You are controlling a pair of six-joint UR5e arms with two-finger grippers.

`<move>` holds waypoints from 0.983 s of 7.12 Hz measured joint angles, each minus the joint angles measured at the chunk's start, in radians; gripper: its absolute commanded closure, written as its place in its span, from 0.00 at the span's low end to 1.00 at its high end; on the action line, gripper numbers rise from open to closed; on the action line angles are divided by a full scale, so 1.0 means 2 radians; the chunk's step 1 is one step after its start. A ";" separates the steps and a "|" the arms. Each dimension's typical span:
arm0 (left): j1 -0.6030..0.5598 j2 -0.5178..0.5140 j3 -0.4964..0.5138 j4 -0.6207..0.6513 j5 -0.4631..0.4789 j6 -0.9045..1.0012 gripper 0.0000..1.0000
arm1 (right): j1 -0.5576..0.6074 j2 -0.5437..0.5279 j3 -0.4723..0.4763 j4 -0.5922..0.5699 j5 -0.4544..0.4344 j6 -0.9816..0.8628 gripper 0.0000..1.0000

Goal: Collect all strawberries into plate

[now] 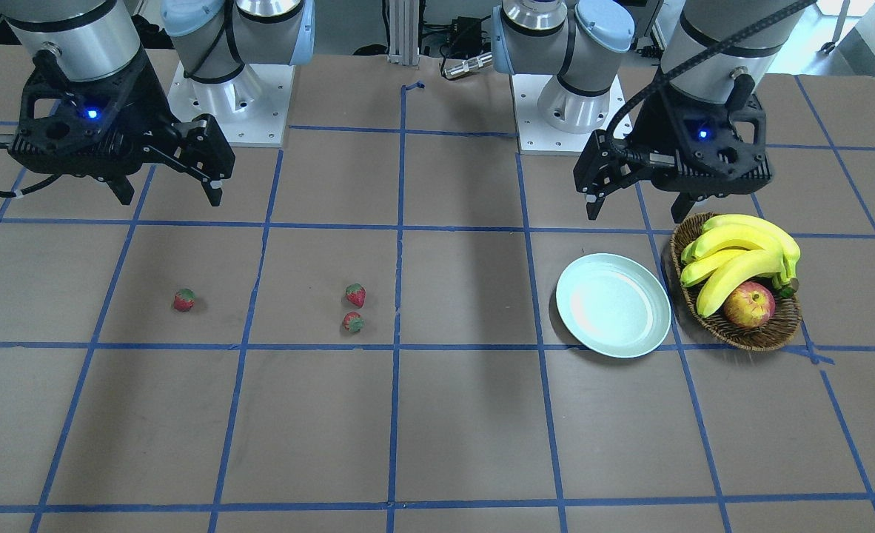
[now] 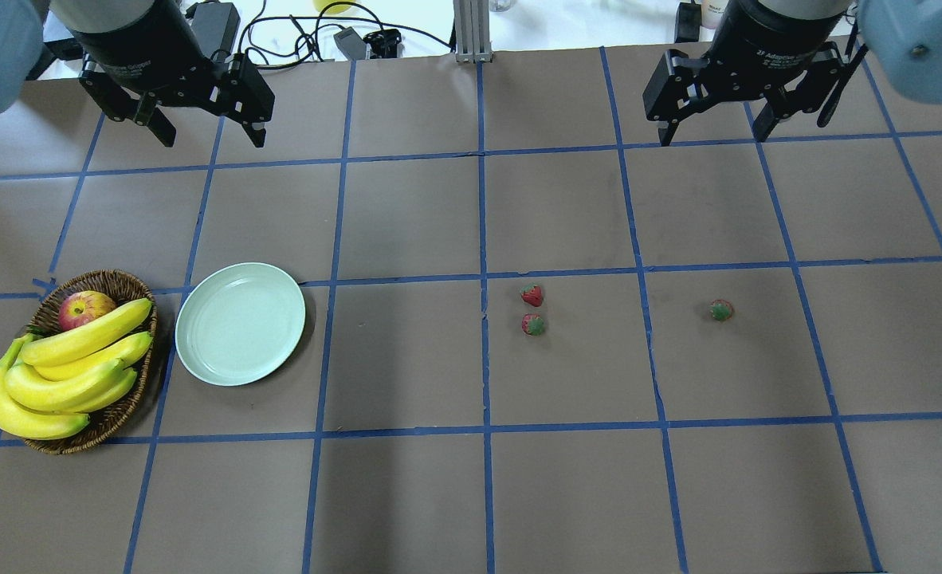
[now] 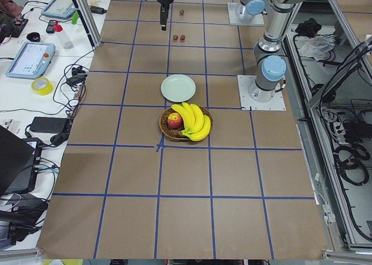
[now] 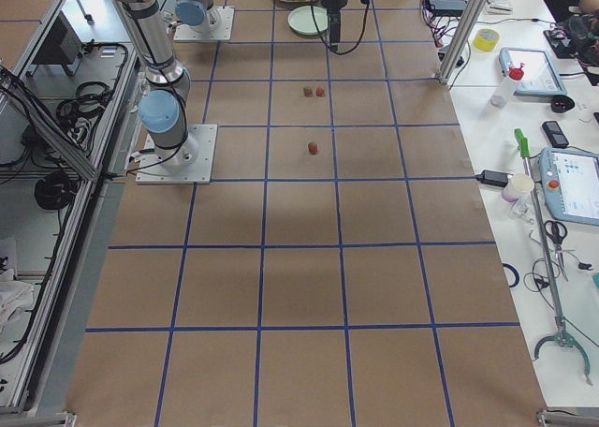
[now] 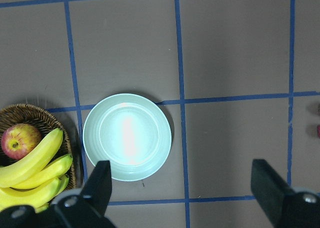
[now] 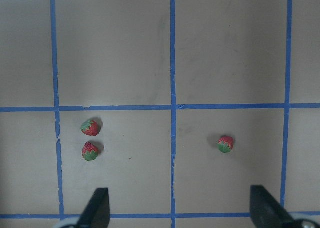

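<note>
Right pincer (image 2: 712, 134) and left pincer (image 2: 213, 137) both hang wide open and empty along the overhead view's top. The lone strawberry (image 2: 721, 310), right of centre on the bench (image 2: 407, 359), looks the easiest first pick: straddle it squarely and close gently. The strawberry pair (image 2: 531, 295) lies near the middle. The plate (image 2: 240, 323) sits bare at left.
</note>
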 measured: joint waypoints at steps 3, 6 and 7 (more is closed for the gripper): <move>-0.001 0.014 0.004 0.000 0.000 0.001 0.00 | 0.000 0.000 0.000 0.001 0.000 0.000 0.00; 0.001 0.012 0.003 0.000 0.000 0.005 0.00 | 0.000 0.000 0.002 0.002 -0.001 0.000 0.00; 0.001 0.007 0.002 0.003 -0.001 0.003 0.00 | 0.000 0.000 0.003 0.003 0.000 0.000 0.00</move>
